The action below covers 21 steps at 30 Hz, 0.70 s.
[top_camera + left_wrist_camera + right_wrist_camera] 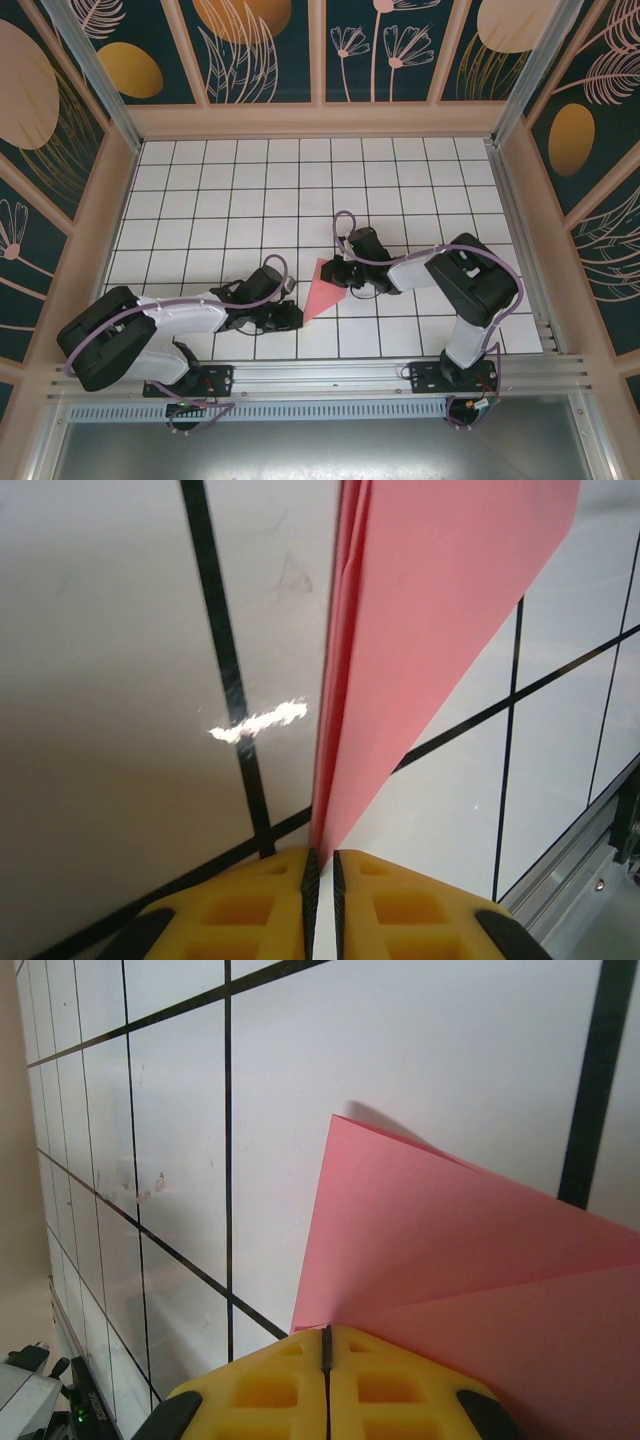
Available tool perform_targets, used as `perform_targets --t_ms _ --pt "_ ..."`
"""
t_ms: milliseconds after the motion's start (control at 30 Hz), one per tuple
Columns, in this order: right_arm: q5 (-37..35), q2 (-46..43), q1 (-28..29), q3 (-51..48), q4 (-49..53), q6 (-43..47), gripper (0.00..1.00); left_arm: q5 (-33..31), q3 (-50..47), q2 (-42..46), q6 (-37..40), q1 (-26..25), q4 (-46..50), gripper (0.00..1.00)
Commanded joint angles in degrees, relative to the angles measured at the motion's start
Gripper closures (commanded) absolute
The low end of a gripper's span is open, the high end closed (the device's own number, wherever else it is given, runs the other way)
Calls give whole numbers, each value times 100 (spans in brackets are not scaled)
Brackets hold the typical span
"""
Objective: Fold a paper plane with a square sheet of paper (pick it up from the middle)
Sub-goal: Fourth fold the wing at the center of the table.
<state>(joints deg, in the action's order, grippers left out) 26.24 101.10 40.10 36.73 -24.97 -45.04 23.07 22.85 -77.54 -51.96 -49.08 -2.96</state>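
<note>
**Workpiece.** The square sheet of paper (pixel 322 289) is pink-red, plain and unmarked. It is folded into a creased triangular shape and sits near the middle of the table (pixel 220 200), toward its near half and between the two arms. In the left wrist view the sheet (pixel 440 610) lies on the table, stretching away from the pads as several stacked layers. In the right wrist view the sheet (pixel 450 1250) shows a flat face with one diagonal crease, its pointed corner lying on a white tile.

**Left gripper.** The left gripper (pixel 297 316) is at the near, lower tip of the triangle. Its yellow pads (pixel 322 865) are still part open, and the paper's edge runs to the gap between them — not yet a pinch on the sheet.

**Right gripper.** The right gripper (pixel 338 272) is at the far right edge of the triangle. Its pads (pixel 327 1345) are pressed together along a single seam. The tips meet the paper's corner, but nothing is seen between them — whether they bear down on the sheet cannot be told.

**Surroundings.** The table has white tiles with black grid lines. An aluminium rail (pixel 330 375) runs along its near edge. The wall panels (pixel 260 50) carry a printed leaf-and-flower pattern.
</note>
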Motion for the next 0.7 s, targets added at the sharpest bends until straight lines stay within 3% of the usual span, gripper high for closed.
perform_targets --t_ms 0,367,667 --pt "-668 243 -171 -78 808 237 93 -50 -165 99 6 -45 925 84" --pt "-610 202 -169 -81 673 306 92 -773 625 721 -1 -46 996 81" --pt "-398 80 -156 52 649 383 91 -920 1349 -398 89 -49 21 83"
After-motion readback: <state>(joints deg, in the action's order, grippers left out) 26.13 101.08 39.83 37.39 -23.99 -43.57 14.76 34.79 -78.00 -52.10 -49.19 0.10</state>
